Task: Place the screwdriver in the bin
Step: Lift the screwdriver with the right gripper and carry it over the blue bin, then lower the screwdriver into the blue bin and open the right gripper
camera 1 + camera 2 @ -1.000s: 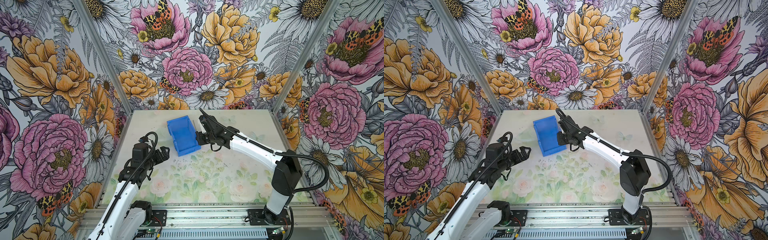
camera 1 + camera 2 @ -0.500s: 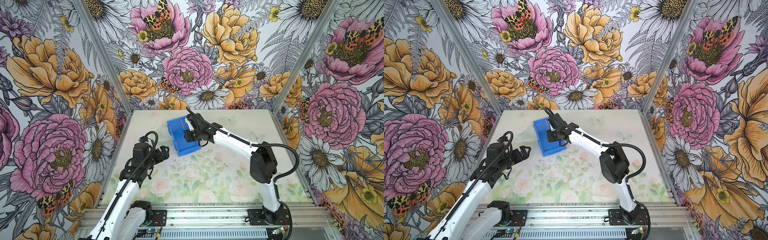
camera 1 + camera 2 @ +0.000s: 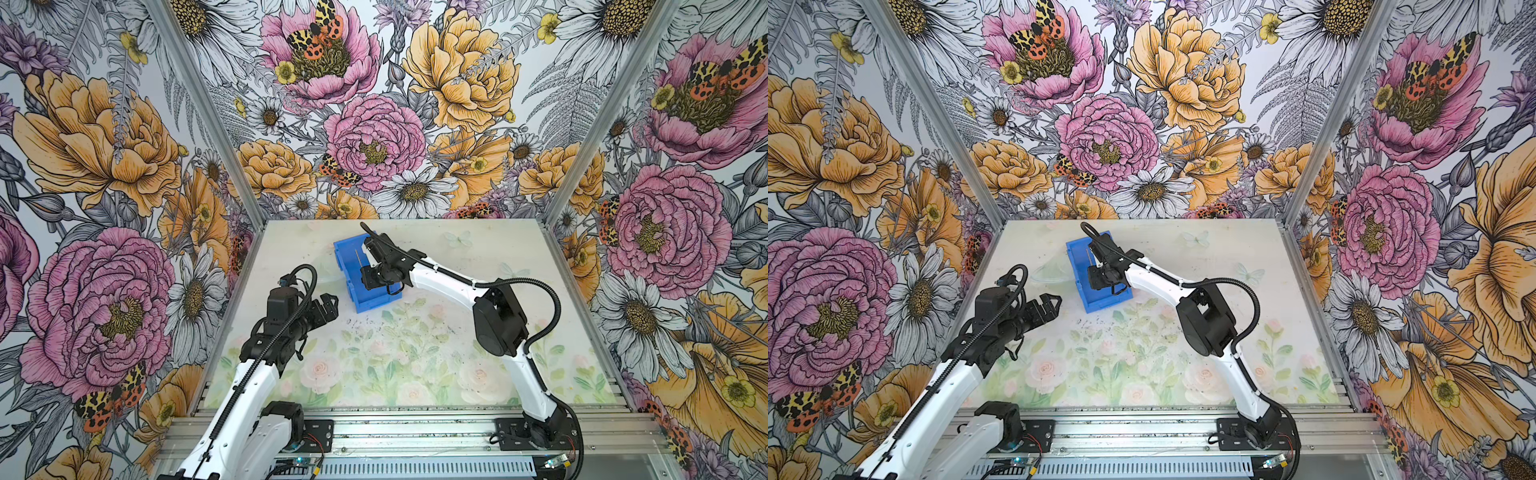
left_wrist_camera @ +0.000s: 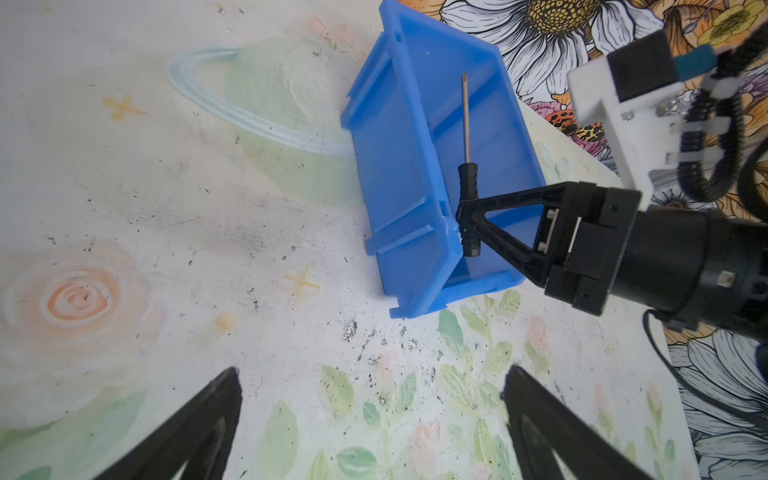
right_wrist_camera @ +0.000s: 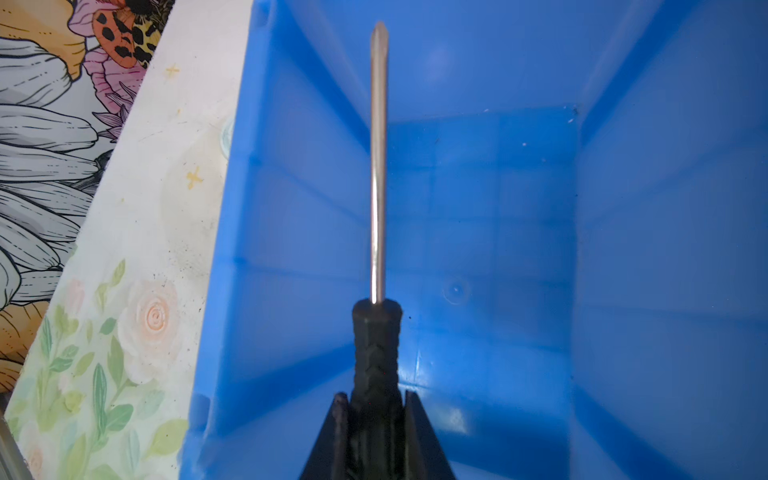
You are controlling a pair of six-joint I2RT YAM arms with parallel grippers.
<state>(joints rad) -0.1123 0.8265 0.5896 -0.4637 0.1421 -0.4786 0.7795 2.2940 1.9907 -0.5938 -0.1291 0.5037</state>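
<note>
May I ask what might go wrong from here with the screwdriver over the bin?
The right tool grips the screwdriver by its handle close to one side wall of the bin; dropped now, it might catch that rim. If lowered, the tip could jab the far wall and shove the unheld bin.

surface: pale matte tabletop (image 3: pixel 415 374) printed with pastel roses and green leaves | marks: black specks (image 4: pixel 353 328) scattered around tabletop middle | print: pale green ringed planet (image 4: pixel 266 104) on tabletop far-left area | walls: floral wallpaper panels (image 3: pixel 374 137), pink and orange peonies, white daisies, orange-black moths, enclosing three tabletop sides | frame: ribbed silver aluminium rail (image 3: pixel 415 424) along tabletop near edge
</note>
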